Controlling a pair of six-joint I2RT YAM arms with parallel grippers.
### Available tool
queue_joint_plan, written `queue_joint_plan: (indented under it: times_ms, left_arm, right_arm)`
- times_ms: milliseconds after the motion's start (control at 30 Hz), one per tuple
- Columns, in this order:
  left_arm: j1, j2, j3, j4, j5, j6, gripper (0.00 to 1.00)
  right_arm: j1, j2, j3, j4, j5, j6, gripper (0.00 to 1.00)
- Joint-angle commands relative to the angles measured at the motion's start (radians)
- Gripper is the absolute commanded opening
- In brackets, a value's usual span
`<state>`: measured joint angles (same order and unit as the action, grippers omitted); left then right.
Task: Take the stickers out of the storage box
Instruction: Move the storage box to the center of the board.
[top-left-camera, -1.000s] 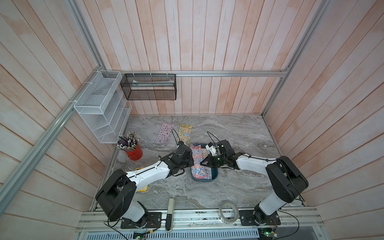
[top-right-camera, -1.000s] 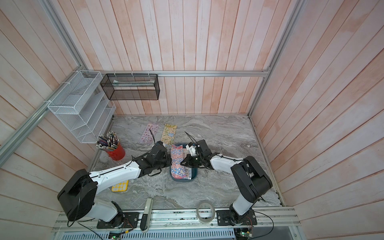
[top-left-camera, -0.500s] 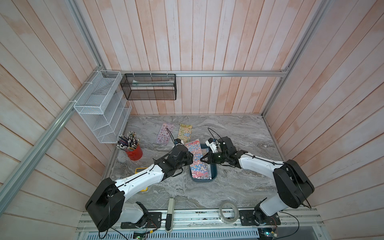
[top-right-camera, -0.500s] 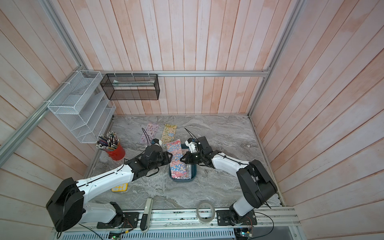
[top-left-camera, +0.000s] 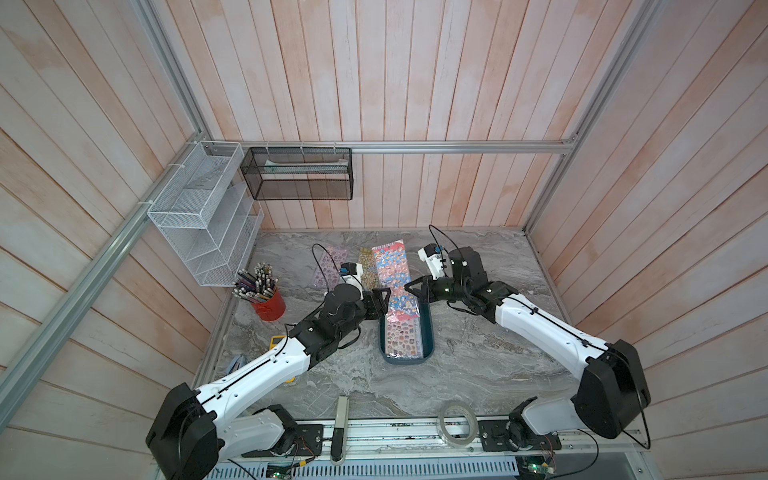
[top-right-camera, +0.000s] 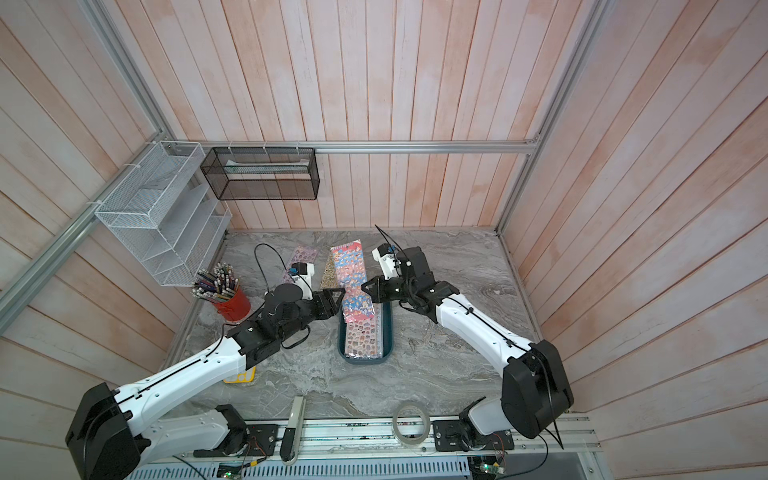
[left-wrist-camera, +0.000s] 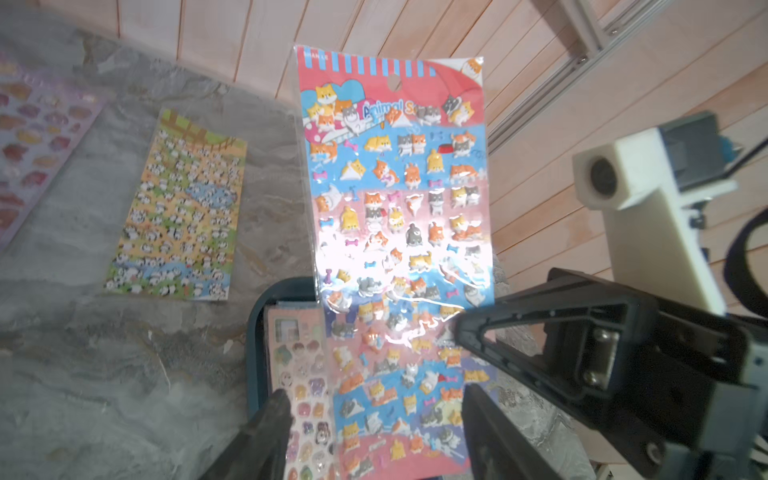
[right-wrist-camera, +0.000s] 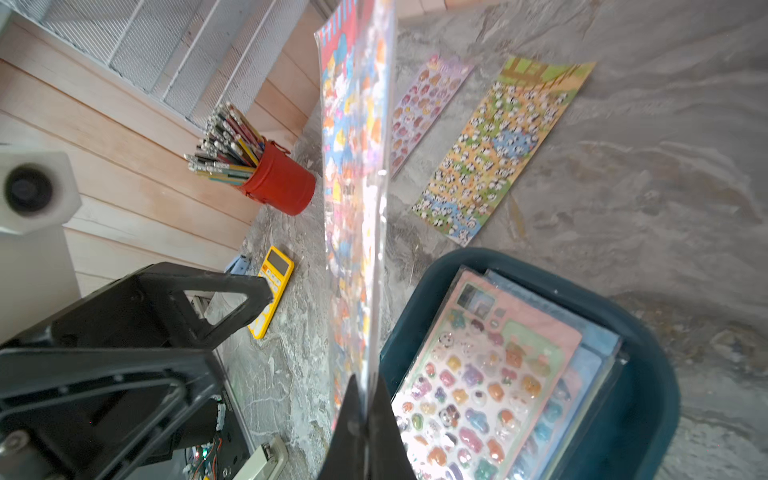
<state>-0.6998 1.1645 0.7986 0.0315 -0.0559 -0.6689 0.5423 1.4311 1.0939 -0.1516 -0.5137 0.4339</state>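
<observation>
right gripper (right-wrist-camera: 365, 388) is pinching one sticker sheet (left-wrist-camera: 399, 208), holding it up over the storage box (right-wrist-camera: 648, 386), likely to carry it out | left gripper (left-wrist-camera: 374, 405) is sitting spread around it, not squeezing

A: What can you read here?
B: You can read one thing only: "Animal S" across the header of the red-and-blue sticker sheet (left-wrist-camera: 399, 232), the rest hidden behind cartoon cats. The small print in its top corner is too blurred for you.
</observation>
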Motion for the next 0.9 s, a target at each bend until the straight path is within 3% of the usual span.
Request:
queue_joint_plan:
  times_ms: [0, 133, 367, 467, 633, 867]
  left_arm:
    - [0.071, -0.036, -0.002, 0.155, 0.182, 0.053, 0.74]
    - [0.122, -0.004, 0.037, 0.200, 0.348, 0.066, 0.76]
    - [0.156, 0.102, 0.112, 0.255, 0.557, 0.035, 0.76]
    - [0.161, 0.142, 0.134, 0.291, 0.621, 0.013, 0.71]
    - [0.163, 0.173, 0.172, 0.285, 0.635, 0.008, 0.67]
    - [0.199, 0.177, 0.200, 0.193, 0.555, 0.028, 0.72]
  right_arm:
    - [-0.056, -0.009, 0.041, -0.022, -0.099, -0.023, 0.00]
    - [-0.096, 0.008, 0.075, -0.009, -0.225, -0.023, 0.00]
    - [-0.111, -0.011, 0.077, 0.070, -0.341, 0.007, 0.00]
    - [-0.117, -0.018, 0.070, 0.101, -0.372, 0.026, 0.00]
    - [-0.119, -0.030, 0.067, 0.121, -0.386, 0.040, 0.00]
    - [-0.178, -0.056, 0.068, 0.145, -0.419, 0.058, 0.00]
